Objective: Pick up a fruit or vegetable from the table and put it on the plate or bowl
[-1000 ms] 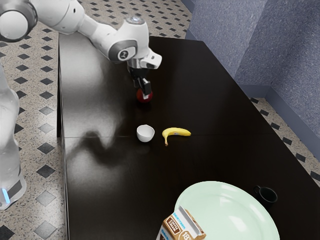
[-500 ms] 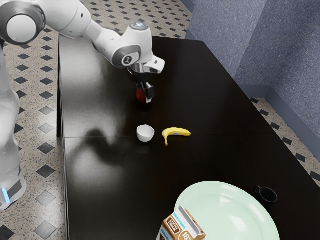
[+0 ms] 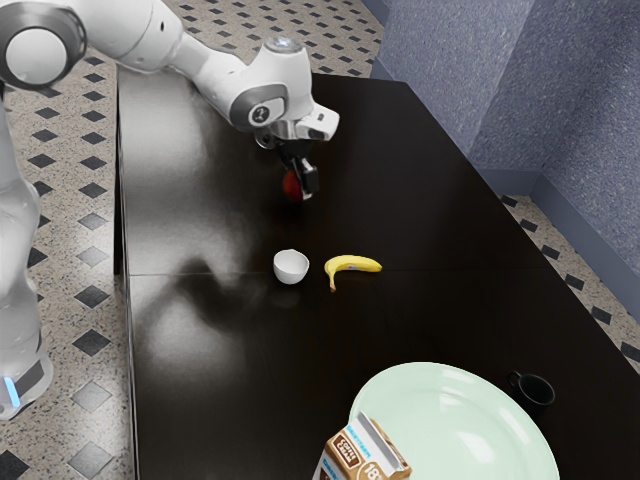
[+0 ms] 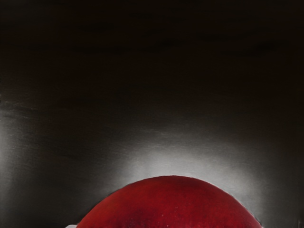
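Red fruit [image 4: 166, 204]: round and deep crimson, shading to darker maroon at the sides, smooth skin with fine pale speckles. Directly under the hand in the wrist view, against the dark glossy table [image 4: 152, 95], with a pale sheen on the surface around the fruit's outline.

In the exterior view, nearest, at the bottom edge right of centre: a brown-and-white carton [image 3: 365, 452], overlapping the left rim of a large pale green plate [image 3: 470, 420] in the lower right. Just beside the plate's right rim, a small black mug [image 3: 532, 388].

Farther back, near the frame's centre: a small white bowl [image 3: 291, 266], and a yellow banana [image 3: 352, 265] just to its right, not touching.

Beyond those, above centre: the black gripper [image 3: 300, 188], pointing down, fingers clamped on the red fruit from two sides. Only a small red patch visible beside the dark fingers. Well apart from bowl and plate; hard to tell whether clear of the tabletop.

Farthest, the white arm [image 3: 200, 60], entering from the upper left.
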